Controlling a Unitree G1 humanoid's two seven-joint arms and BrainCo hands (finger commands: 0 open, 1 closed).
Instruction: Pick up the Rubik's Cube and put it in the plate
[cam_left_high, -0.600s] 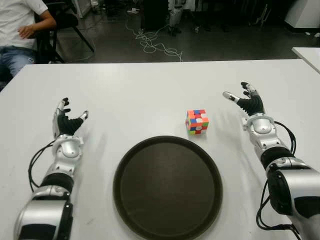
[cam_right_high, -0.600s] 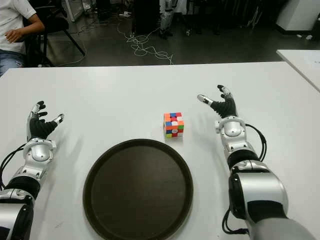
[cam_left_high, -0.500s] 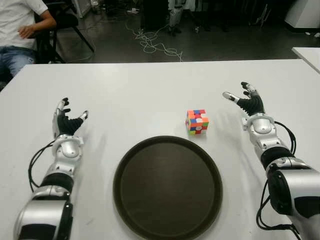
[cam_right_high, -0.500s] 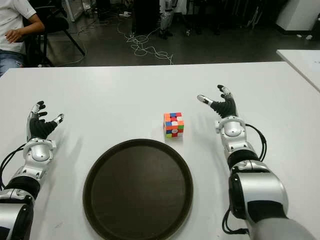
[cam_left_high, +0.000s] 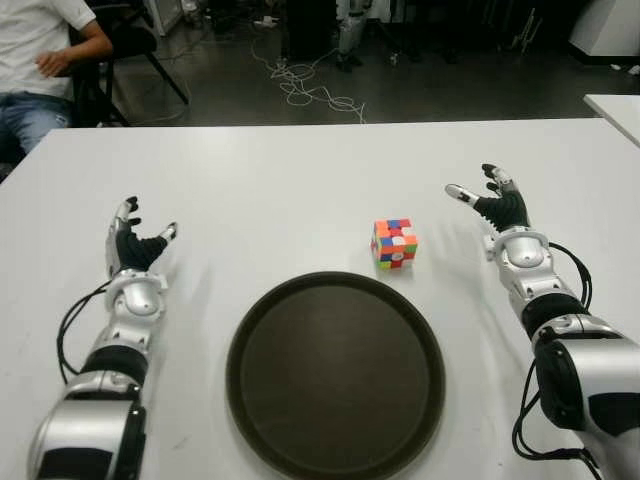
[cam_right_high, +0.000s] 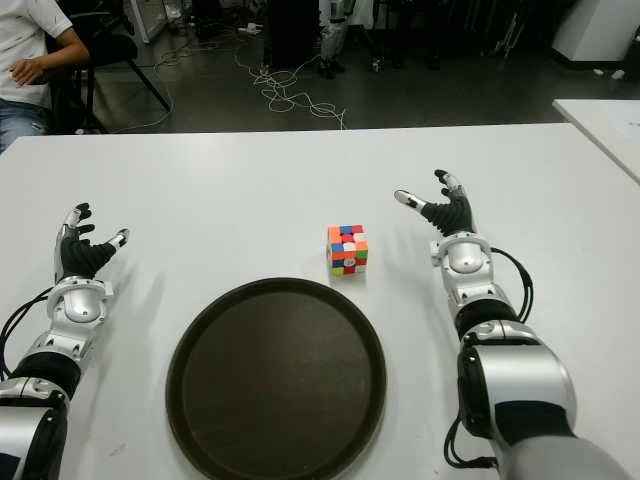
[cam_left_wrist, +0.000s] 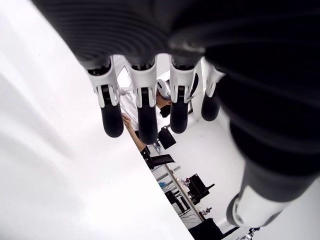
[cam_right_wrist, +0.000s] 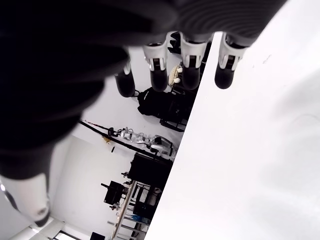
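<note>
Nothing has been moved since a moment ago — the task is not yet begun. On the white surface (cam_left_high: 300, 180), the dark round plate (cam_left_high: 335, 373) is empty; the Rubik's Cube (cam_left_high: 394, 243) sits just beyond its rim. The right hand (cam_left_high: 492, 203) is held near the cube, the left hand (cam_left_high: 133, 240) far off — fingers spread, nothing held.

Cut off at the edges
The seated person (cam_left_high: 40, 60) far left and a second table (cam_left_high: 618, 108) far right are only partly visible.
</note>
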